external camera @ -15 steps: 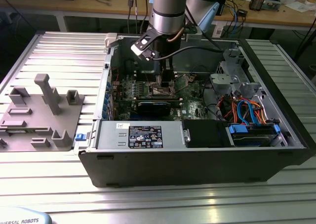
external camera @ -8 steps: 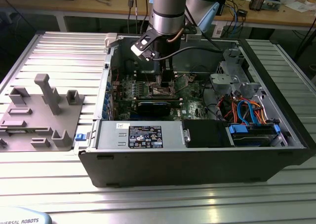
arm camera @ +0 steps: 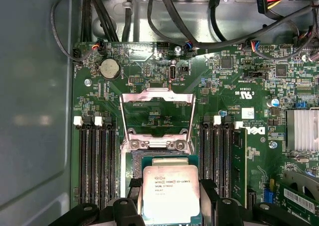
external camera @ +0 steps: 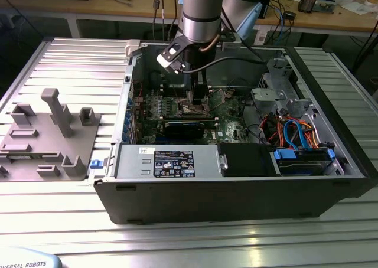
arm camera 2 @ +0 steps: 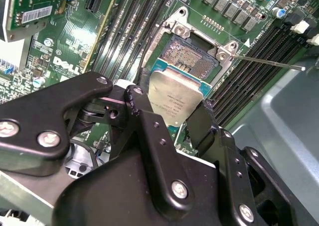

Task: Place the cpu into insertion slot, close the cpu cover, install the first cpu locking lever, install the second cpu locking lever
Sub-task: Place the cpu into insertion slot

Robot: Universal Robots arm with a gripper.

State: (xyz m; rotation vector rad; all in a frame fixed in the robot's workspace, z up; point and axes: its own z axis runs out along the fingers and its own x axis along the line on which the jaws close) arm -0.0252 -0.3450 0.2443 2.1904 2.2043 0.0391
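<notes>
The small square cpu (arm camera: 171, 193) has a dull silver-grey metal top with faint print and a green edge around it. It is pinched between the two black fingers (arm camera 2: 144, 106) of the black gripper (arm camera 2: 172, 104), which press on its opposite edges and are spread no wider than the chip. The cpu hangs over the part of the square insertion slot (arm camera 2: 188, 56) nearest the gripper. Beyond it the slot's dark, pin-studded centre and silvery rim lie bare. Whether chip and slot touch cannot be told. The thin silvery cpu cover (arm camera: 157, 96), a frame with a cut-out middle, stands swung up at the slot's side farthest from the gripper. A thin silver metal rod (arm camera 2: 271, 62) juts out beside the slot's rim.
</notes>
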